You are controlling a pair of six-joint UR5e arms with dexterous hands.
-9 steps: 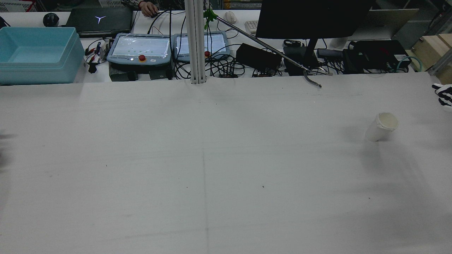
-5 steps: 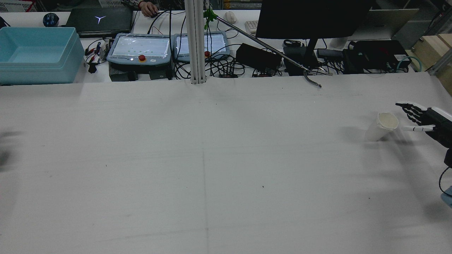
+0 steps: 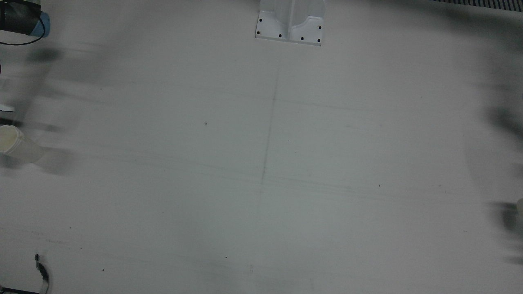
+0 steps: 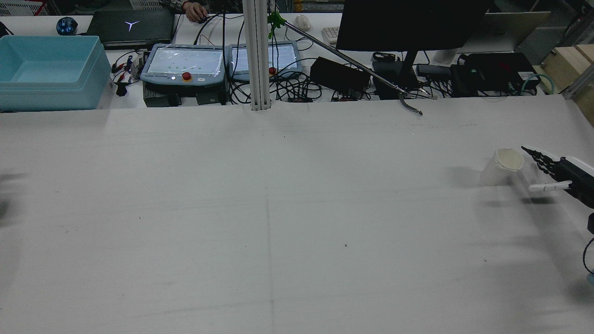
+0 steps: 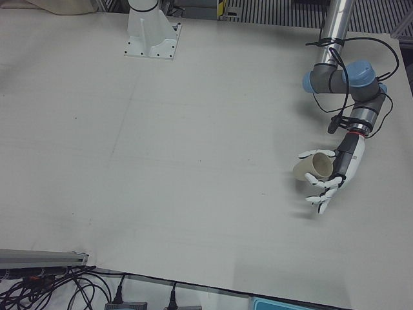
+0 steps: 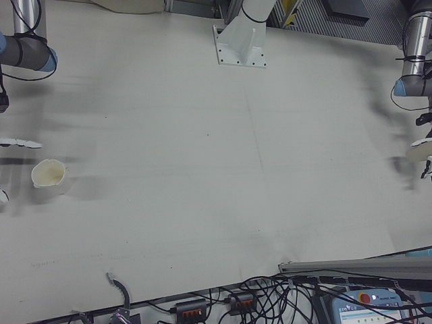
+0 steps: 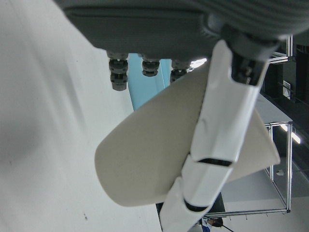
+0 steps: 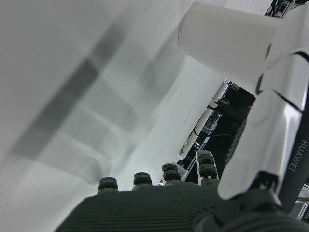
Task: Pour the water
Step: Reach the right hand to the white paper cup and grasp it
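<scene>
A white paper cup (image 4: 503, 166) stands on the table on my right side; it also shows in the front view (image 3: 16, 145), the right-front view (image 6: 48, 174) and the right hand view (image 8: 227, 43). My right hand (image 4: 557, 174) is open, fingers spread, just beside this cup and low over the table, not closed on it. My left hand (image 5: 332, 175) is shut on a second paper cup (image 5: 314, 168), held tilted above the table. The left hand view shows that cup (image 7: 154, 159) against the palm with a finger across it.
A white pedestal (image 3: 290, 24) stands at the robot side of the table. Beyond the far edge are a blue bin (image 4: 46, 69), two teach pendants (image 4: 183, 65), a reacher tool (image 4: 352, 60) and cables.
My right hand has come in from the right edge toward the standing cup and then dropped lower beside it. The cup has not moved.
</scene>
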